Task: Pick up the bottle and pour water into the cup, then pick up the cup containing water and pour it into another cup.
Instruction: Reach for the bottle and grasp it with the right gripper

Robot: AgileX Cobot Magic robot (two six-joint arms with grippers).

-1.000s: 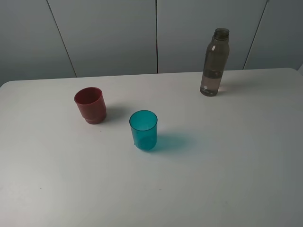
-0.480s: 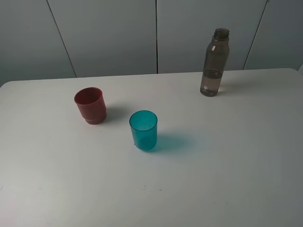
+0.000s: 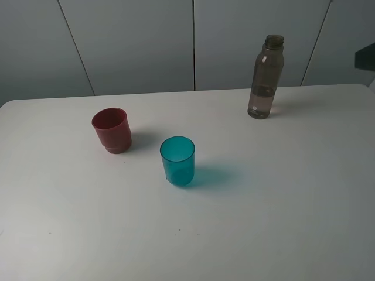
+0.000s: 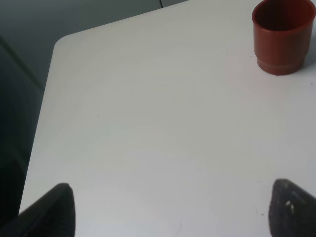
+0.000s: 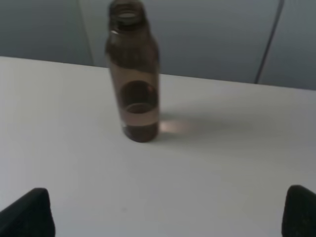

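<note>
The smoky grey-brown bottle [image 3: 266,77] stands upright and uncapped at the back right of the white table [image 3: 281,211], with a little water at its bottom. It also shows in the right wrist view [image 5: 134,73], ahead of my open, empty right gripper [image 5: 168,212]. The teal cup [image 3: 177,160] stands upright near the table's middle. The dark red cup [image 3: 111,130] stands to its left and further back. It also shows in the left wrist view [image 4: 282,35], well ahead of my open, empty left gripper [image 4: 170,207].
Grey wall panels [image 3: 140,41] rise behind the table's back edge. A dark part of the right arm [image 3: 365,57] shows at the right edge of the exterior view. The table's left corner and edge [image 4: 52,74] show in the left wrist view.
A dark part of the right arm has come into the exterior view at the right edge. The bottle and both cups have not moved.
</note>
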